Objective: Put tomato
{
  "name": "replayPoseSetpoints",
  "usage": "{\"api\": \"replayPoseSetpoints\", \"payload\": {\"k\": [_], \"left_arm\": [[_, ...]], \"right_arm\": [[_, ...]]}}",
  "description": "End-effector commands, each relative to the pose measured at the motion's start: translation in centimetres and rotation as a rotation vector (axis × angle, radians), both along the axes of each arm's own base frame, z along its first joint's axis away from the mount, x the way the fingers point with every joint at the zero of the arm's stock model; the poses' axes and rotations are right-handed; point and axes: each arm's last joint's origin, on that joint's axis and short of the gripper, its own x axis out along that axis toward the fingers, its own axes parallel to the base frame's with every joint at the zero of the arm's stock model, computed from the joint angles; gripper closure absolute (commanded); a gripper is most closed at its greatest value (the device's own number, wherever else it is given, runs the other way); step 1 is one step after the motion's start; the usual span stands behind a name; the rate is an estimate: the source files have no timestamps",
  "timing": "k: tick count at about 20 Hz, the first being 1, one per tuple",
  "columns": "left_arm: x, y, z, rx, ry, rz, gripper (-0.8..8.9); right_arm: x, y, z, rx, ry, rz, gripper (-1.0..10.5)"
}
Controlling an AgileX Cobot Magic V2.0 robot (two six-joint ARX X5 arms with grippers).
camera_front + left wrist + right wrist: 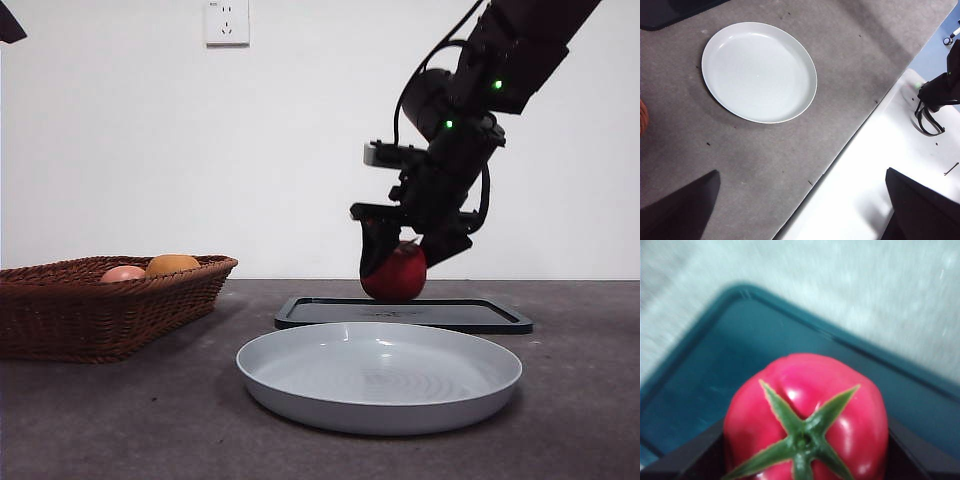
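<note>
The glossy red tomato (394, 273) with its green calyx sits at the dark tray (480, 315), at the back behind the plate. My right gripper (405, 255) reaches down from the upper right and is shut on it, one black jaw on each side. In the right wrist view the tomato (805, 420) fills the space between the jaws of the gripper (805, 462), with the tray (700, 375) beneath it. I cannot tell whether the tomato still touches the tray. My left gripper (800, 210) hangs open high above the table with nothing in it.
A pale grey round plate (300, 385) lies in front of the tray, also seen from above as the plate (759, 71). At the left stands a wicker basket (100, 310) holding an orange fruit (172, 264) and a pink fruit (122, 273). The table's edge (840, 150) runs diagonally.
</note>
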Motion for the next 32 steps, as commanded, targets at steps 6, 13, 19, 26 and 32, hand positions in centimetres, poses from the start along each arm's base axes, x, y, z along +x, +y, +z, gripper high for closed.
{"api": "replayPoseSetpoints", "payload": {"k": [6,13,19,26,32], "left_arm": [[0.0,-0.1,0.6,-0.012,-0.021,-0.013,2.91],[0.0,-0.1,0.5,-0.010,-0.018,-0.012,2.91],[0.0,-0.1,0.5,-0.010,-0.019,-0.012,2.91],[0.0,-0.1,0.6,-0.011,-0.021,-0.012,2.91],[0.1,-0.1,0.6,-0.012,-0.024,-0.013,2.91]], "right_arm": [[0.4,0.4,-1.2,-0.015,0.031,0.009,7.4],[0.2,0.4,-1.2,-0.022,0.057,0.005,4.4],[-1.7,-0.4,3.7,-0.015,0.038,0.004,4.4],[-9.2,-3.1,14.2,0.040,0.016,0.043,4.4],[-16.6,-5.7,19.1,0.063,0.022,0.072,4.4]]}}
